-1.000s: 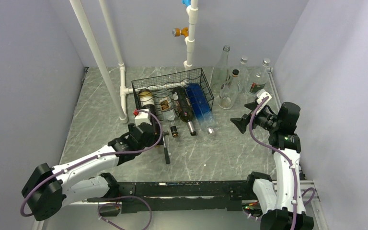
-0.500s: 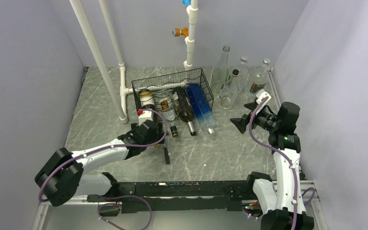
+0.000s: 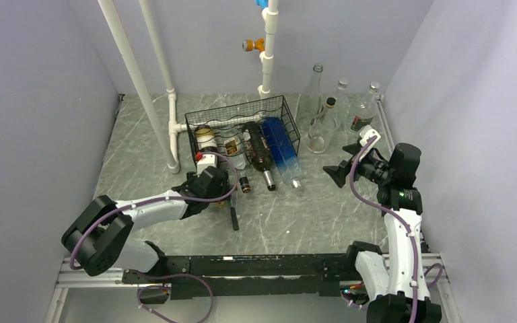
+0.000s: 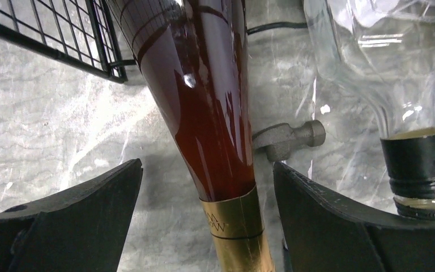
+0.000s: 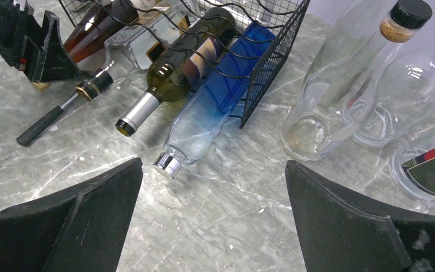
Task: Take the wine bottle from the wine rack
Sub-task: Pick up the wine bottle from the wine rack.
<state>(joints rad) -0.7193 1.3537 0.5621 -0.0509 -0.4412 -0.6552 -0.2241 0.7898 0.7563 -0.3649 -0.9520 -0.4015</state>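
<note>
The wine bottle [image 4: 209,102], red-brown glass with a gold foil collar, lies in the wine rack [image 3: 242,124] at its 9 o'clock end. Its neck sticks out of the open front toward 6 o'clock. The left end effector [image 4: 207,170] straddles that neck just above the foil. Its jaws stand wide, one finger on each side with a gap at both, so nothing is clasped.

Just beside the wine bottle, toward 3 o'clock, lies a clear bottle [image 4: 374,56] with a black cap. Next come a dark green bottle [image 5: 175,65] with a silver capsule and a blue bottle [image 5: 218,93] that fades to clear at its neck. All of them point toward 6 o'clock. A black-handled tool [image 3: 233,217] lies at the rack's 6 o'clock, its grey metal head under the wine bottle's neck.

The rack, black wire mesh, sits in the far half of the bench [image 3: 296,215], a grey stone-look surface with pale veins. At the rack's 2 to 3 o'clock, clear glass bottles [image 3: 318,101] stand upright near the far right corner. White pipes [image 3: 134,81] rise from 9 to 12 o'clock of the rack, one carrying an orange valve [image 3: 252,45]. Plain pale lilac walls [image 3: 33,108] close the bench on the left, far and right sides. The right end effector [image 5: 212,164] hovers at the rack's 4 o'clock, well apart, with its jaws wide and nothing between them.
</note>
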